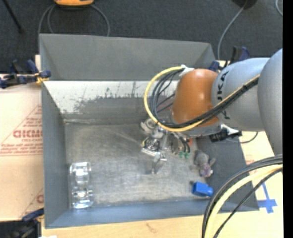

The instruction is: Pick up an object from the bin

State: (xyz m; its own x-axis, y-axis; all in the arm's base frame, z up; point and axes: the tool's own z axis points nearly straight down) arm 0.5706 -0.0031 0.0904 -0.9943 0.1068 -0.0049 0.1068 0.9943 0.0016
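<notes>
The arm enters from the right side of the camera view and reaches over the right wall of the grey metal bin. An orange cover sits on the wrist, and a loop of yellow and black cables runs round it on its left side. Below the cover, the gripper points down toward the bin floor, somewhat right of the floor's middle. Its metal parts overlap one another from this angle, so it cannot be told whether the gripper is released or clenched, nor whether it is grasping anything. The floor directly beneath it is bare, scuffed metal. The nearest item is a small green piece, which lies just to the right of the gripper, close under the wrist. Further right, near the right wall, lies a grey-purple object of irregular shape. A blue block lies in front of it, close to the front right corner of the floor and apart from the grey-purple object. A clear plastic object lies in the front left corner, well apart from the gripper and from the other three items. The gripper is over none of the four items.
</notes>
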